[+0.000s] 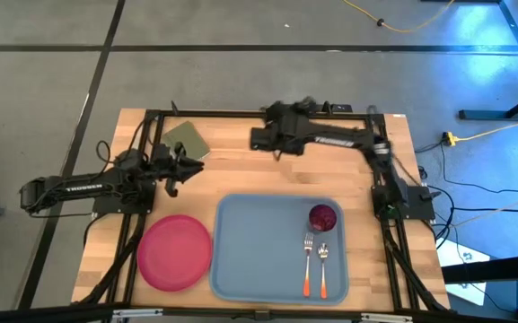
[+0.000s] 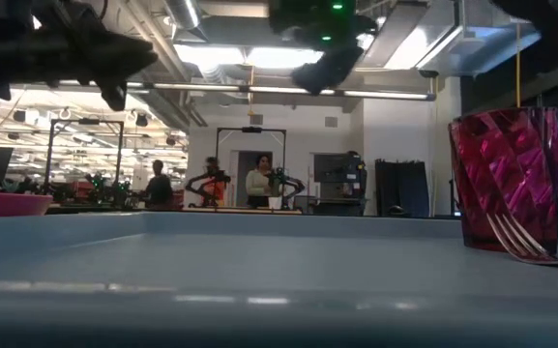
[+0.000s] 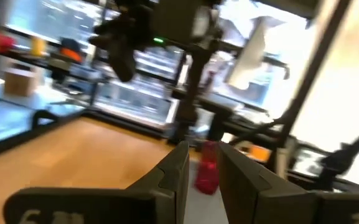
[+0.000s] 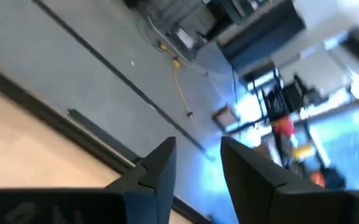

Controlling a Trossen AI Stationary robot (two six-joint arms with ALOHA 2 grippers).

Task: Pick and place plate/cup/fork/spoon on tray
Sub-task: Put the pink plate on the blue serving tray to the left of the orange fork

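Note:
The light-blue tray [image 1: 241, 260] lies at the table's near middle. The dark-red cup [image 1: 322, 217] stands upright on its bottom in the tray's far right part; it also shows in the low view [image 2: 511, 179]. The fork [image 1: 308, 262] and the spoon [image 1: 323, 267] lie flat side by side in the tray, just nearer than the cup, handles toward the near edge. The pink-red plate [image 1: 174, 252] lies flat on the table left of the tray. My left gripper [image 1: 187, 166] hovers beyond the plate, slightly open and empty. My right gripper [image 1: 257, 141] hovers at the far middle, open and empty.
An olive-green square pad [image 1: 187, 139] lies on the table at the far left, beside my left gripper. A black frame runs along the table's edges [image 1: 241, 114]. People stand in the room beyond the table [image 2: 257, 182].

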